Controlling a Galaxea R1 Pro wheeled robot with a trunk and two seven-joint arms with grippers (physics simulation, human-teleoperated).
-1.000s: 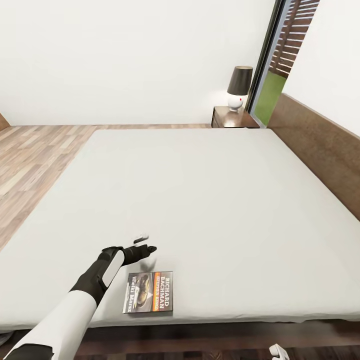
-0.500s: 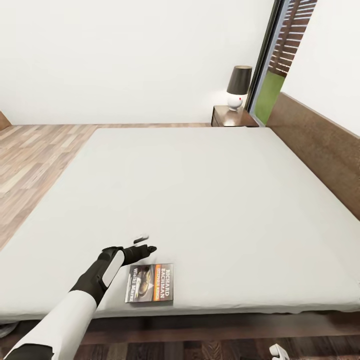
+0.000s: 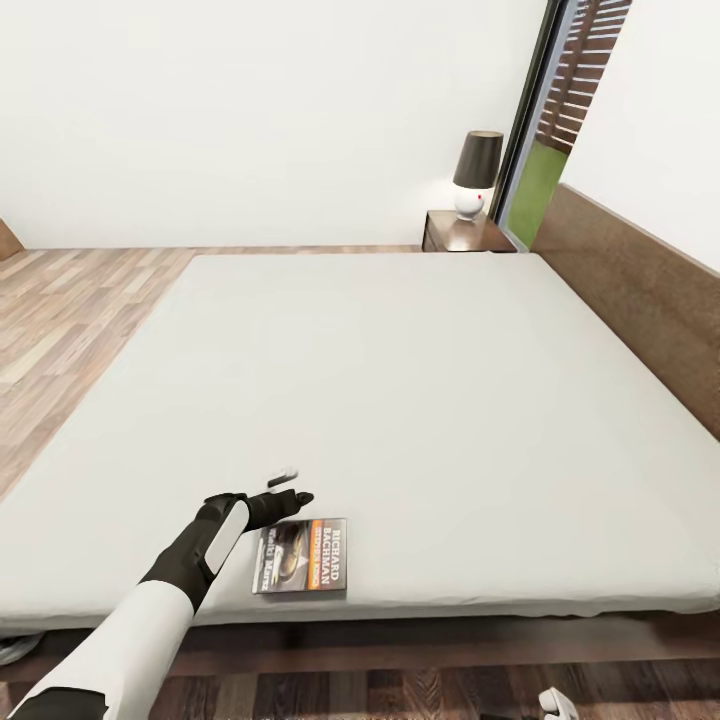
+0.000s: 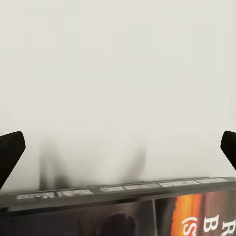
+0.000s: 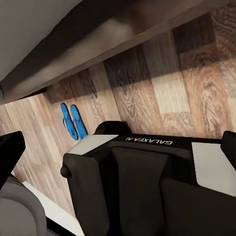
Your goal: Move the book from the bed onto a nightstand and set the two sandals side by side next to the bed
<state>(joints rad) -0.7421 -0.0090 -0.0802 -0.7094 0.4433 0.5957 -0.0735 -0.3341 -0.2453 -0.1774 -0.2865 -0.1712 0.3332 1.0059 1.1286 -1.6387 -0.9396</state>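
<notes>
The book [image 3: 300, 556], dark with an orange band, lies flat on the bed [image 3: 400, 400] close to its near edge. My left gripper [image 3: 289, 485] hovers open just beyond the book's far left corner, empty. In the left wrist view the book's [image 4: 147, 209] edge lies close under the wide-spread fingertips [image 4: 10, 152] on the pale mattress. The two blue sandals [image 5: 73, 120] lie side by side on the plank floor near the dark bed frame [image 5: 98, 44]. My right gripper [image 5: 119, 150] hangs open and empty low beside the bed. A nightstand [image 3: 465, 235] stands at the bed's far corner.
A lamp [image 3: 477, 172] with a dark shade stands on the nightstand. The brown headboard [image 3: 640, 290] runs along the bed's right side, with a tall window [image 3: 560, 110] behind. Plank floor [image 3: 60, 320] lies left of the bed. My own base [image 5: 147, 187] sits below the right gripper.
The whole head view has shifted, so the bed's near edge and the book sit higher in the picture. The book is now nearer my left gripper. Both grippers stay open.
</notes>
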